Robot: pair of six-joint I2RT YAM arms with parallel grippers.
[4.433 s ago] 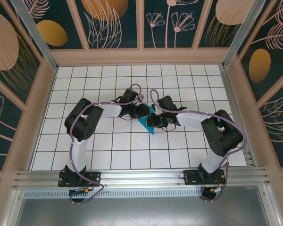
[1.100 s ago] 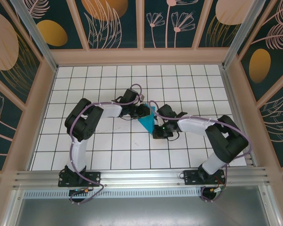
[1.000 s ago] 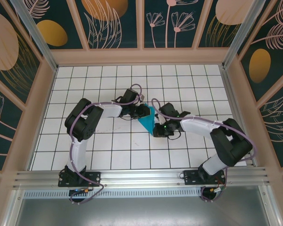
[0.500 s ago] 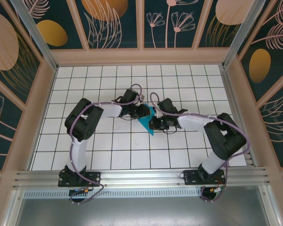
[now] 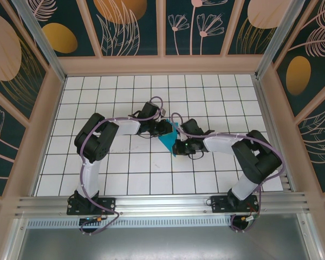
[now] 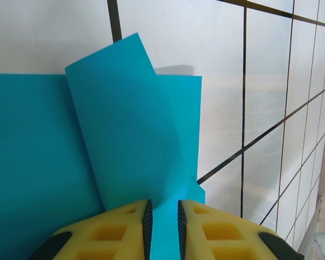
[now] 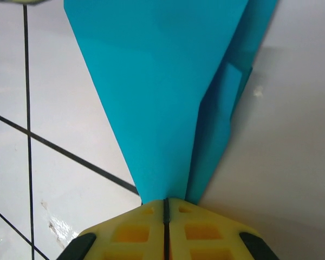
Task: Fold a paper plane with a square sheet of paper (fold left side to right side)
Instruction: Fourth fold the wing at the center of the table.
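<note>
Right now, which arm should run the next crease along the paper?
Right. The left gripper rests slightly open on the paper at its wide end, anchoring it. The right gripper, jaws shut, sits at the narrow tip and looks free to slide along the fold.

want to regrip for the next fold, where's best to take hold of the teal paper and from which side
Likely best: pinch the teal paper by its narrow pointed end, coming from the right along its length, because the folded layers taper together there. The right gripper is shut on that tip; the left gripper rests slightly open at the wide end, where a flap curls up.
</note>
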